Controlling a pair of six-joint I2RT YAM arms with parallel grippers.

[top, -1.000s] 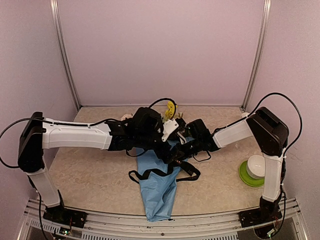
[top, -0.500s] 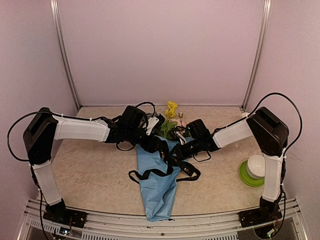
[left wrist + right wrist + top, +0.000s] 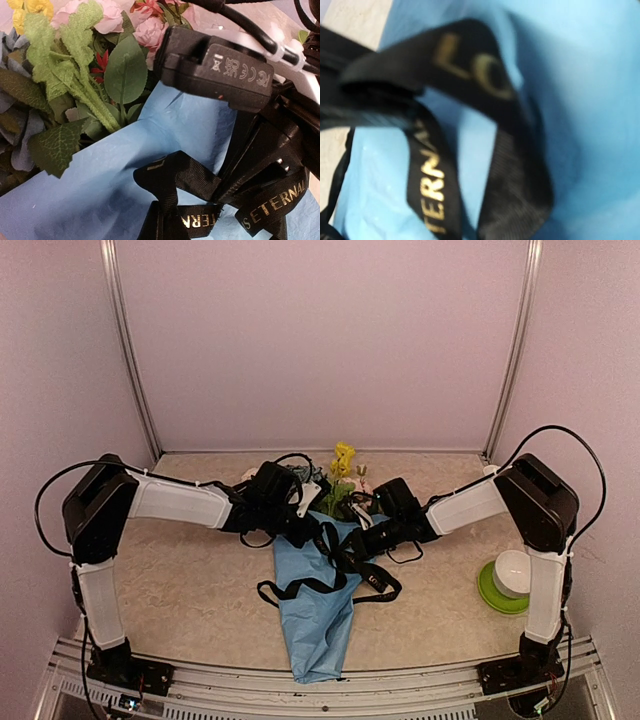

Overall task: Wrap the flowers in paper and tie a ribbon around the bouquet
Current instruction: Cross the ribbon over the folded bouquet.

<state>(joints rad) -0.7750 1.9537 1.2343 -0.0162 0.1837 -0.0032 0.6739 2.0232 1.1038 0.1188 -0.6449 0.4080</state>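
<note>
- We count one bouquet (image 3: 318, 610) lying mid-table (image 3: 180, 580). It is a single sheet of paper (image 3: 100, 190) rolled into a cone, tip toward the arm bases.
- One bunch of flowers (image 3: 342, 462) shows at its far end: pink, yellow and blue-green.
- One ribbon (image 3: 200, 220), black with gold lettering, loops across the cone.
- Of two grippers, the left gripper (image 3: 310, 527) is pressed together on the ribbon. The right gripper (image 3: 352, 540) pinches the ribbon.
- One white cup (image 3: 513, 572) sits on one green plate (image 3: 490, 595), well apart.

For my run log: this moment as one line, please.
bouquet: wrapped | ribbon: looped over it | left end effector: shut | right end effector: shut
</note>
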